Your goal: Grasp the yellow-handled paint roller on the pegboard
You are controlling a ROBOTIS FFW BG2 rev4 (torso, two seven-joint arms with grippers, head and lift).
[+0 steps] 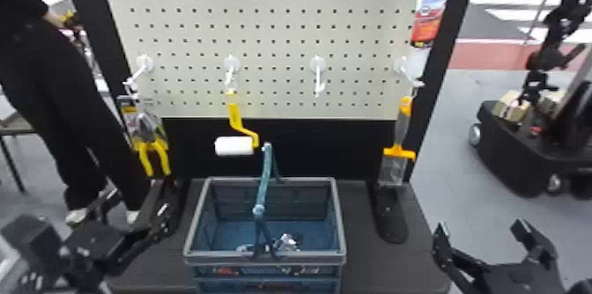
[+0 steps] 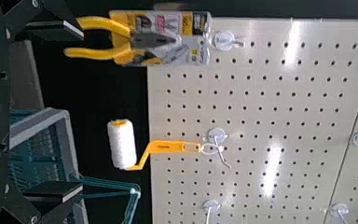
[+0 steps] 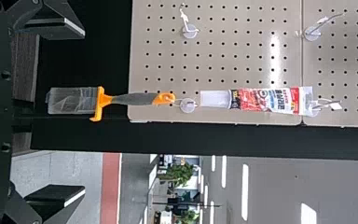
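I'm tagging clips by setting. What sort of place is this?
Probably a mock hardware-shop display: a pegboard hung with packaged pliers, a yellow-handled paint roller and a scraper, with a blue shopping basket on the table below.

You have open room left of the paint roller (image 1: 234, 145), between it and the pliers (image 1: 147, 141). On its right, the raised blue handle (image 1: 263, 178) of the basket (image 1: 196, 218) stands just beside the white sleeve, and the basket rim lies near, below the roller.
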